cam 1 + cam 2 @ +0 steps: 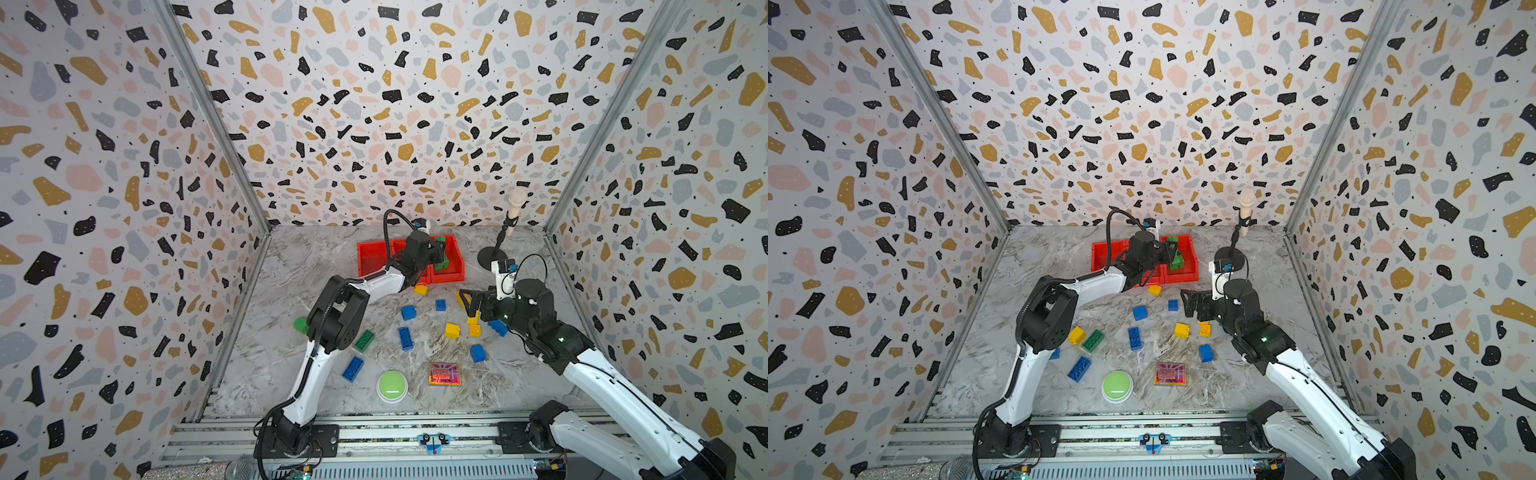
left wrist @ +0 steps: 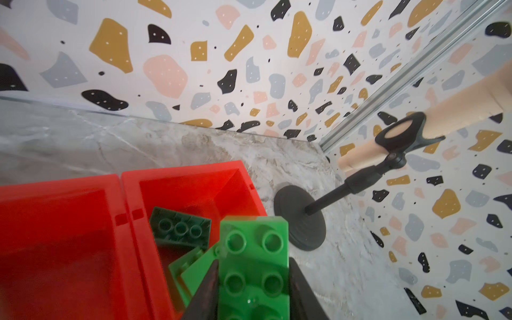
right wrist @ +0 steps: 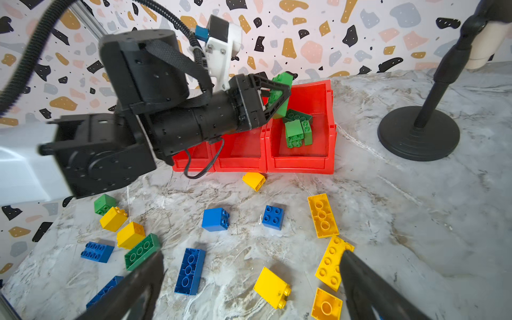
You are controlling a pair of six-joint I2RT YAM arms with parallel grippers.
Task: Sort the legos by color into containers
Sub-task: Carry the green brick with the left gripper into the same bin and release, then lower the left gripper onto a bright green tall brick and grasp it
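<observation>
Right wrist view, near to far. Close by: right gripper point(image 3: 252, 257), wide open, empty, low over yellow bricks point(image 3: 322, 216). Around them on the table point(image 3: 415, 221): blue bricks point(image 3: 189, 271), more yellow, two loose greens point(image 3: 141, 250). Far back: left gripper point(image 3: 277, 94), shut tight on a green brick point(image 3: 282, 80), above the end bin point(image 3: 300, 166). A few green ones point(image 3: 297, 133) inside already. Other two bins point(image 3: 239, 163): bare as far as seen. Looks only just begun: all blue and yellow still to sort.

bins point(image 1: 368, 253) 3; green bricks point(image 1: 365, 340) 6; blue bricks point(image 1: 406, 338) 7; yellow bricks point(image 1: 451, 330) 7
</observation>
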